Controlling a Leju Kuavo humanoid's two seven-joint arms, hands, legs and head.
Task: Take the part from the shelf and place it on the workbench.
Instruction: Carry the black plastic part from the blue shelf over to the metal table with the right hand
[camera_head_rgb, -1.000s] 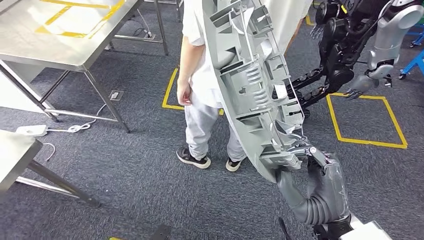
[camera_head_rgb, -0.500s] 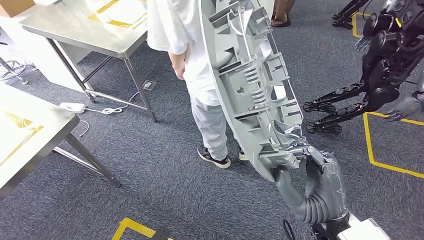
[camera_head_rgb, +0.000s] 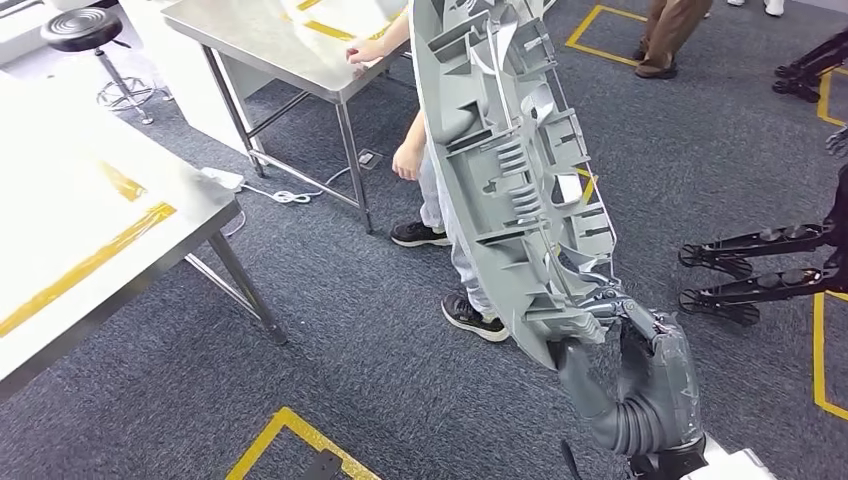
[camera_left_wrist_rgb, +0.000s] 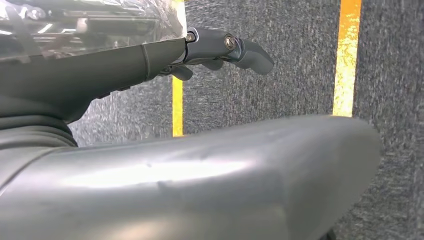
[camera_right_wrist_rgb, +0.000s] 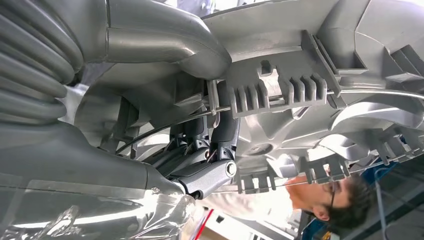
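The part (camera_head_rgb: 510, 180) is a long grey plastic panel with ribs and clips, standing nearly upright in the head view. My right hand (camera_head_rgb: 640, 375) grips its lower end from below. In the right wrist view the fingers (camera_right_wrist_rgb: 210, 175) are hooked into the ribbed back of the part (camera_right_wrist_rgb: 300, 85). The workbench (camera_head_rgb: 90, 230), a steel table with yellow tape on its top, lies at the left. My left hand (camera_left_wrist_rgb: 150, 65) hangs over the carpet with its fingers (camera_left_wrist_rgb: 220, 47) stretched out and nothing in them.
A person stands just behind the part, one hand (camera_head_rgb: 365, 50) on a second steel table (camera_head_rgb: 290, 40), shoes (camera_head_rgb: 475, 318) close to the part's lower end. Another robot's black legs (camera_head_rgb: 760, 270) lie at the right. A stool (camera_head_rgb: 80, 30) and a power strip (camera_head_rgb: 222, 178) are at the left.
The camera has turned: the tables and the person shifted right in the picture and the workbench now fills the left. The part stays gripped in my right hand.
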